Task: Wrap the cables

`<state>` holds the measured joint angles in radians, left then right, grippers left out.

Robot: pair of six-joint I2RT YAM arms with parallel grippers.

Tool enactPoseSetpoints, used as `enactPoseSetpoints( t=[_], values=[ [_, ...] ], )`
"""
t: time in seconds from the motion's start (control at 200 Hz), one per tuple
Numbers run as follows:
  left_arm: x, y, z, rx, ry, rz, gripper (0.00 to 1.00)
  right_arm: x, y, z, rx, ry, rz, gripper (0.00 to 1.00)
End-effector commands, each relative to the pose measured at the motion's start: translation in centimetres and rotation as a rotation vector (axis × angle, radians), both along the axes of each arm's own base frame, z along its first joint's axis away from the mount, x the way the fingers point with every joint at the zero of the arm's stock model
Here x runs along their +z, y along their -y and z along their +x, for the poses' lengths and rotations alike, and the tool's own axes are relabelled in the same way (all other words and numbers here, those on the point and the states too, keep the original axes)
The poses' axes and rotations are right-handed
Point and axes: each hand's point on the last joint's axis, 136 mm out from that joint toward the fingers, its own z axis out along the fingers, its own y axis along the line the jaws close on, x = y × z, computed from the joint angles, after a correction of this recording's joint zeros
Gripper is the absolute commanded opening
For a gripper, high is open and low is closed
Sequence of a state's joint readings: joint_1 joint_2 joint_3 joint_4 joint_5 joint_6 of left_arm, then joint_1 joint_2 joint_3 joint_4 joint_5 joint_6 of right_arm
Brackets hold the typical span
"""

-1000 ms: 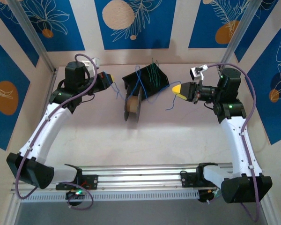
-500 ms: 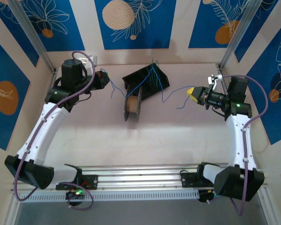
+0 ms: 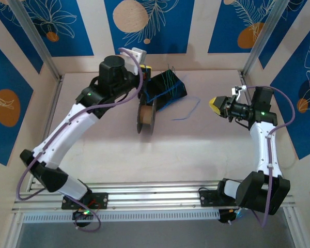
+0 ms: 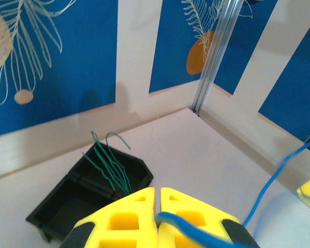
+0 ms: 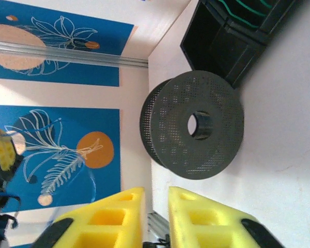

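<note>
We see left gripper (image 4: 157, 199) clamped on blue cable (image 4: 268, 186) | right gripper (image 5: 157, 199) slightly parted, empty, near table (image 3: 196, 155) right edge | green cables (image 4: 111, 165) in black box (image 4: 67, 201) by far edge

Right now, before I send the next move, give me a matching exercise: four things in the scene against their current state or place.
Things:
1. left gripper
2. right gripper
3. green cables
4. spool

States or places:
A. standing on its edge on the table
B. shut on the blue cable
C. jaws slightly apart, nothing between them
D. poking out of the black box

Pairs: 1-B, 2-C, 3-D, 4-A
</note>
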<state>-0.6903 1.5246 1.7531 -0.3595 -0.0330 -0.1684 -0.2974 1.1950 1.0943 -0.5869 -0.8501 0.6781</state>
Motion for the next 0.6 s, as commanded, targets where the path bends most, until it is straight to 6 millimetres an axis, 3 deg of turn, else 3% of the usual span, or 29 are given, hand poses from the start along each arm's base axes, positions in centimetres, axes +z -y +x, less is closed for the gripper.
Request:
enactPoseSetpoints(
  t=[0.0, 0.15, 0.295, 0.44, 0.595],
  values=[
    [2.4, 2.7, 0.3, -0.013, 0.123, -0.014, 0.00, 1.4, 0.4, -0.3, -0.011, 0.033, -0.024, 0.27],
    [2.7, 6.0, 0.3, -0.039, 0.151, -0.033, 0.00, 4.5, 0.3, -1.4, -0.011, 0.106, -0.022, 0.45],
    [3.2, 8.8, -0.4, -0.065, 0.196, -0.016, 0.00, 9.7, -1.0, -3.6, 0.034, 0.254, -0.017, 0.62],
    [3.0, 11.1, -1.4, -0.065, 0.259, 0.044, 0.00, 15.1, -3.2, -6.4, 0.140, 0.403, -0.003, 0.63],
    [2.8, 12.3, -2.1, -0.066, 0.283, 0.063, 0.00, 18.8, -5.7, -8.9, 0.236, 0.508, -0.011, 0.60]
  ],
)
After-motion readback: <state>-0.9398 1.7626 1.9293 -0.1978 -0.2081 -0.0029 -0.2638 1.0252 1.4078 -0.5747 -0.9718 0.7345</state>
